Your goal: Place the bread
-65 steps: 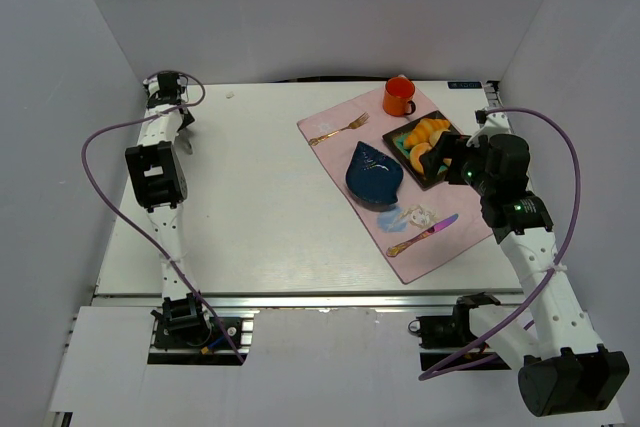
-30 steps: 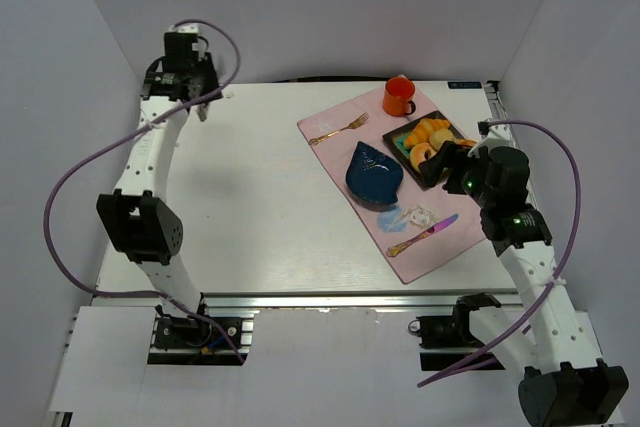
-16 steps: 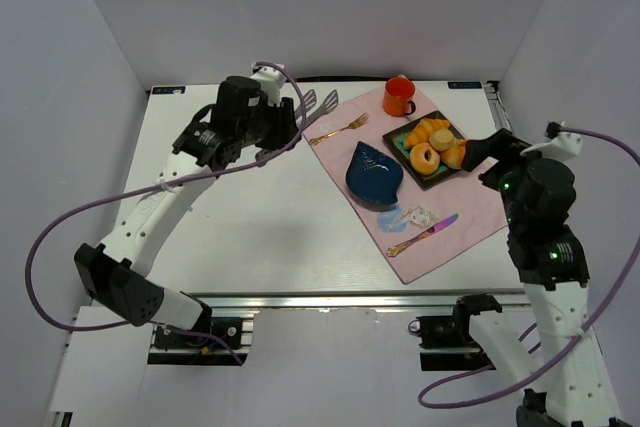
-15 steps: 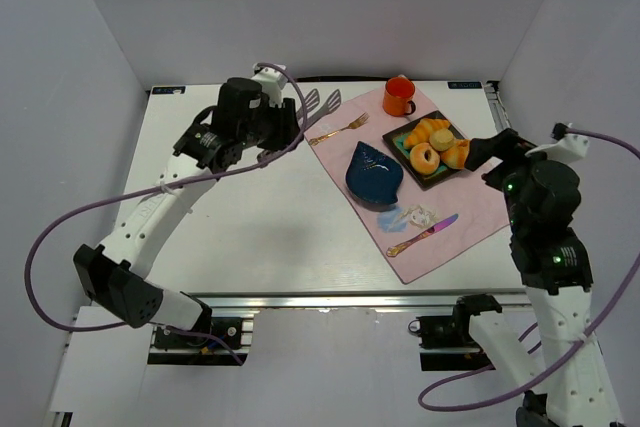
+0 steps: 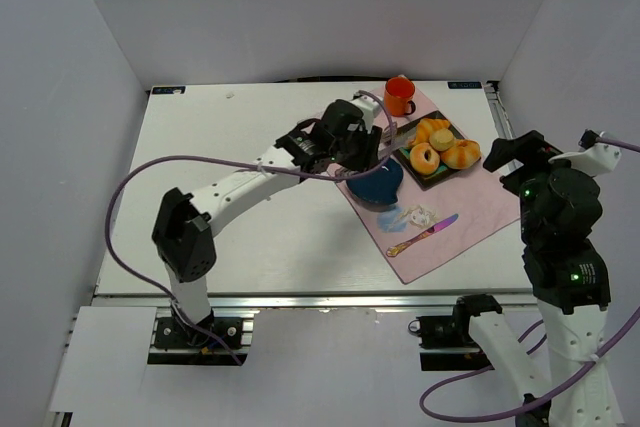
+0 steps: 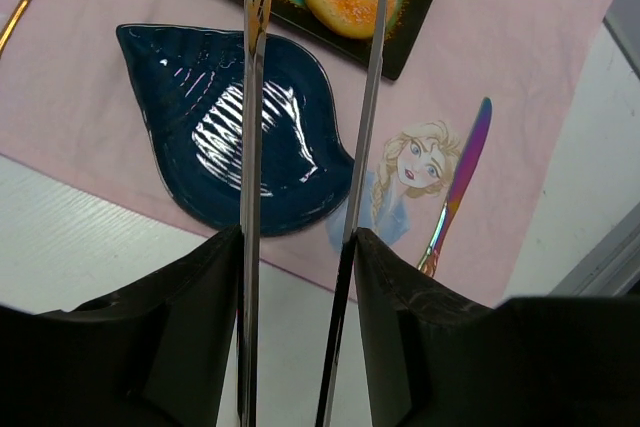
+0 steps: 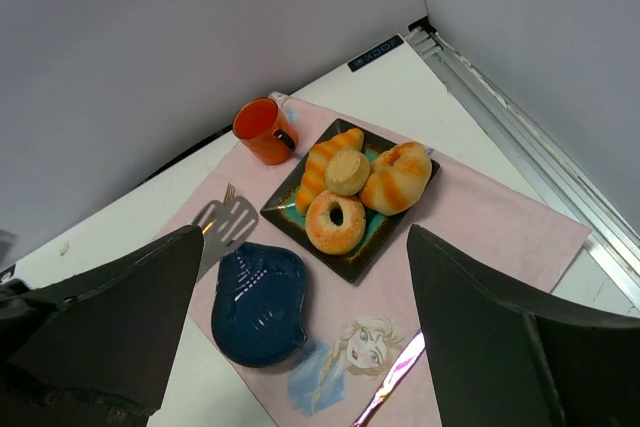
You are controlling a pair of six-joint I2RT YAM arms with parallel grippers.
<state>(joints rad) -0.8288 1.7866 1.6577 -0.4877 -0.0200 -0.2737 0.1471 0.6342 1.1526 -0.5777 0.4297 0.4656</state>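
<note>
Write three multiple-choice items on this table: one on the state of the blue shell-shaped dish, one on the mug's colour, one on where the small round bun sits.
1. The glossy dark blue shell-shaped dish is:
A. empty
B. full of liquid
C. turned upside down

2. The round mug with a handle is:
A. green
B. orange
C. white

3. The small round golden-tan bun lies:
A. in the dish
B. on the black square tray among other pastries
C. inside the mug

Answers:
1. A: the left wrist view shows only its ribbed, shiny inside, facing up.
2. B: it is bright orange in both the top and right wrist views.
3. B: it sits on the tray between the croissant, the ring-shaped pastry and a larger roll.
</note>
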